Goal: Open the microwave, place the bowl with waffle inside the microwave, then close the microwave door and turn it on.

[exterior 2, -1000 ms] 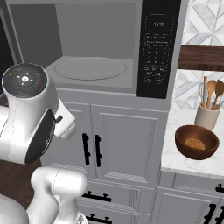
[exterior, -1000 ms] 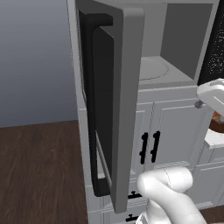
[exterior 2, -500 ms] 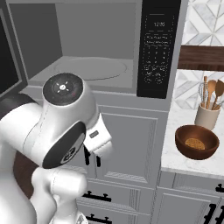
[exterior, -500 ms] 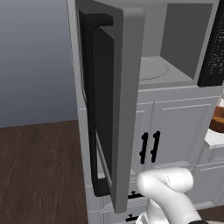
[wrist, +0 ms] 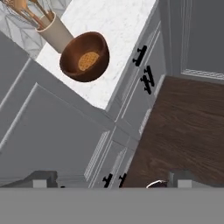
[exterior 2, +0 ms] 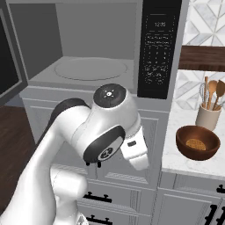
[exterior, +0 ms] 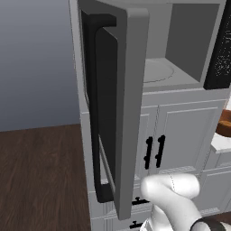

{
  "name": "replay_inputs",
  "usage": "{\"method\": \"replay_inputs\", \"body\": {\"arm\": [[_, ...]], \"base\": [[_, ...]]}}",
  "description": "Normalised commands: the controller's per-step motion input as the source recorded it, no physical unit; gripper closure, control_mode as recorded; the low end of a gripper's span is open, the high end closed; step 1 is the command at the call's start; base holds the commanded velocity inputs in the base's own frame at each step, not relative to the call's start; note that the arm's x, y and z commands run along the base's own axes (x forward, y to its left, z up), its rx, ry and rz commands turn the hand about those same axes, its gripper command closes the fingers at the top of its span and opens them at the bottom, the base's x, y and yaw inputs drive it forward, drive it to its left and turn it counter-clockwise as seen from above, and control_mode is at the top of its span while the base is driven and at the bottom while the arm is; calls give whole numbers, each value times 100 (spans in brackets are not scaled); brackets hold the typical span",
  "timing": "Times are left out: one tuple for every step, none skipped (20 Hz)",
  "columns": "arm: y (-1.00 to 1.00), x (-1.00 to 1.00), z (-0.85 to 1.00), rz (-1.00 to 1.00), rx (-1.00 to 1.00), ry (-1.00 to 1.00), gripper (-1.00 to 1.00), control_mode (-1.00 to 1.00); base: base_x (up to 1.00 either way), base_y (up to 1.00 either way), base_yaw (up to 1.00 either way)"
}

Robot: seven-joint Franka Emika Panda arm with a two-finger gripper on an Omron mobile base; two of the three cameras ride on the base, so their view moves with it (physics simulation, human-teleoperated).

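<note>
The microwave (exterior 2: 92,52) stands wide open, with its pale grey inside and round turntable (exterior 2: 90,69) bare. Its black control strip (exterior 2: 160,48) is on the right. The microwave door (exterior: 119,103) swings out to the left, its black bar handle (exterior: 96,117) facing out. The reddish-brown bowl (exterior 2: 197,142) with a waffle (exterior 2: 194,143) sits on the marble counter (exterior 2: 189,118), right of the microwave and lower. In the hand view the bowl (wrist: 85,57) lies far ahead at upper left. My gripper (wrist: 113,181) is open and holds nothing, well short of the bowl.
A beige jar of wooden utensils (exterior 2: 208,115) stands just behind the bowl. Grey panelled cabinets with short black handles (exterior: 154,151) run below the microwave. Dark wooden floor (wrist: 183,127) lies under the hand. My arm's big elbow joint (exterior 2: 107,132) hangs in front of the cabinets.
My arm has swung to the right across the cabinet front, toward the counter side. The door, microwave and bowl have stayed put.
</note>
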Motion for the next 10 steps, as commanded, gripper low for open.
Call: {"method": "replay_inputs", "body": {"arm": [[-100,44,-55,-26,0,22,-100,-100],[-100,59,-62,-21,0,20,-100,-100],[-100,68,-68,-18,0,18,-100,-100],[-100,75,-74,-15,0,15,-100,-100],[-100,79,-81,-12,2,13,-100,-100],[-100,82,-88,-9,4,11,-100,-100],[-100,91,-93,-5,6,11,-100,-100],[-100,98,-97,-3,7,10,-100,-100],[-100,100,-96,-1,9,9,-100,-100],[-100,100,-94,0,11,7,-100,-100]], "base": [[0,0,0],[0,0,0],[0,0,0],[0,0,0],[0,0,0],[0,0,0],[0,0,0],[0,0,0],[0,0,0],[0,0,0]]}}
